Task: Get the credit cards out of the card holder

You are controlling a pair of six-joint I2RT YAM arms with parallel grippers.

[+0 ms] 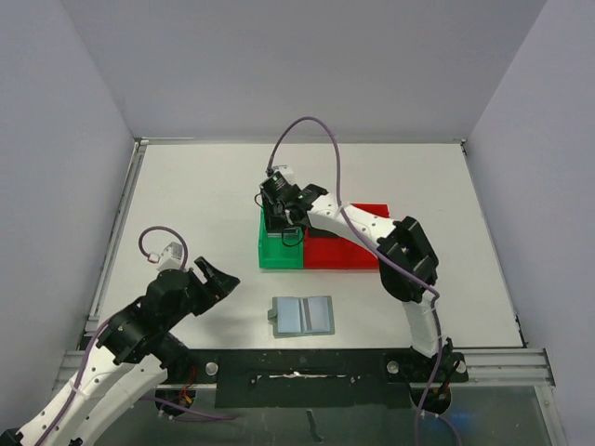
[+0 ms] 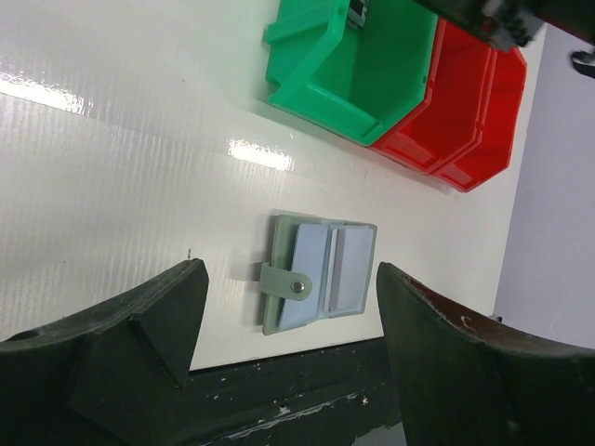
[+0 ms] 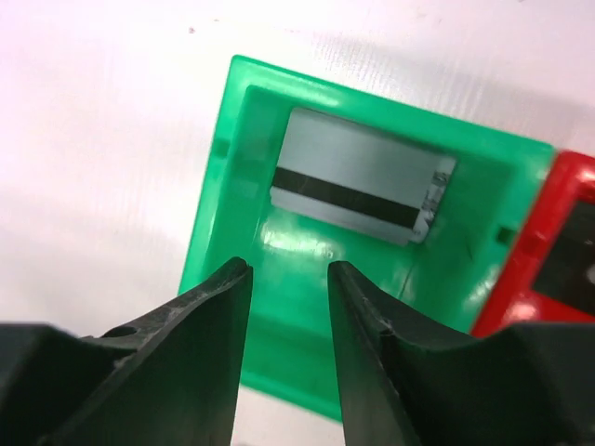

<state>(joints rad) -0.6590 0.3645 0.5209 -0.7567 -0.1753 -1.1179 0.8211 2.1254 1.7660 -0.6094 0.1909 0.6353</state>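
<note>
Top external: shows the card holder [image 1: 303, 316] spread open near the table's [image 1: 186, 204] near edge, long axis left-right, with the left gripper [image 1: 221, 279] gaping and empty.
Left wrist: finds the snap tab [image 2: 284, 282] on the holder's left-edge side.
Right wrist: catches the right gripper [image 3: 290, 269] slightly parted and empty above a credit card [image 3: 363, 163] lying flat in the green bin [image 3: 223, 186], black stripe [image 3: 344, 197] up and lengthwise; print unreadable.

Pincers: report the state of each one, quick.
Left pincer: open, holding nothing.
Right pincer: open, holding nothing; a card lies in the green bin below it.
</note>
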